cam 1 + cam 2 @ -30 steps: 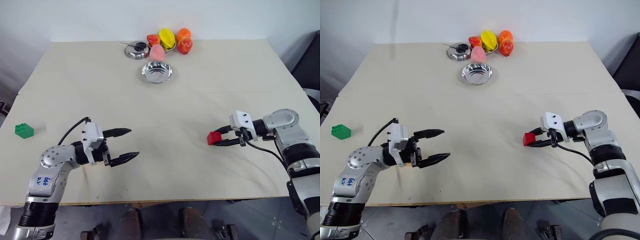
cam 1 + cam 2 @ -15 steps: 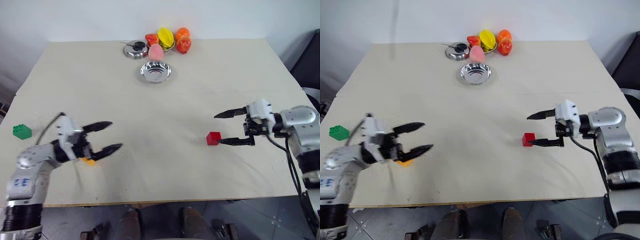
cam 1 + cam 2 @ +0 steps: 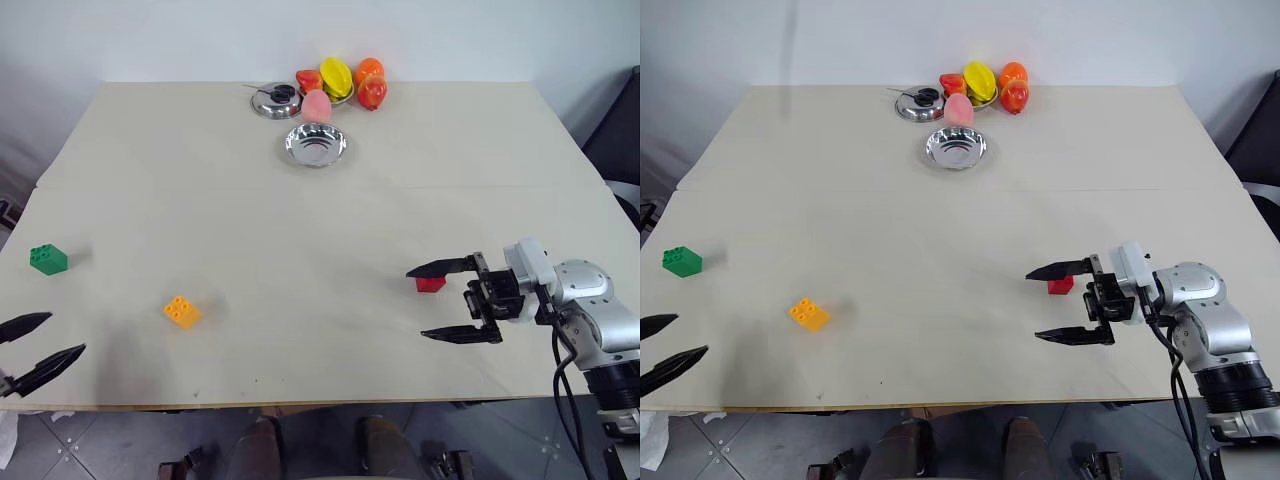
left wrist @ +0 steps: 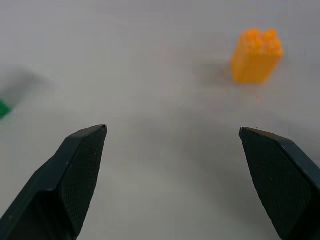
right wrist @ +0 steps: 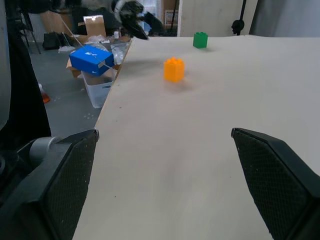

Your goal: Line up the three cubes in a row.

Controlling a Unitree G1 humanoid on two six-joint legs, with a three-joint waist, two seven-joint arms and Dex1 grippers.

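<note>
Three small studded plastic bricks sit well apart on the pale matte worktop (image 3: 200, 180): a green brick (image 3: 47, 258) near the left edge, an orange brick (image 3: 182, 311) toward the front left, a red brick (image 3: 430, 284) at right. The right end effector (image 3: 445, 302), fingers apart, holds nothing, just beside the red brick. The left end effector (image 3: 28, 348) gapes empty at the front left edge. One shiny steel bowl (image 3: 315, 144), a lid (image 3: 275, 100) and glossy toy fruits (image 3: 342, 82) stand far back.

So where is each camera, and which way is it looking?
Head views: high on the robot's head, looking down over the table, with both open claws: left claw, right claw.
Left wrist view: on the left arm, facing the orange brick.
Right wrist view: on the right arm, looking across the table.
Shared: orange brick and green brick.
</note>
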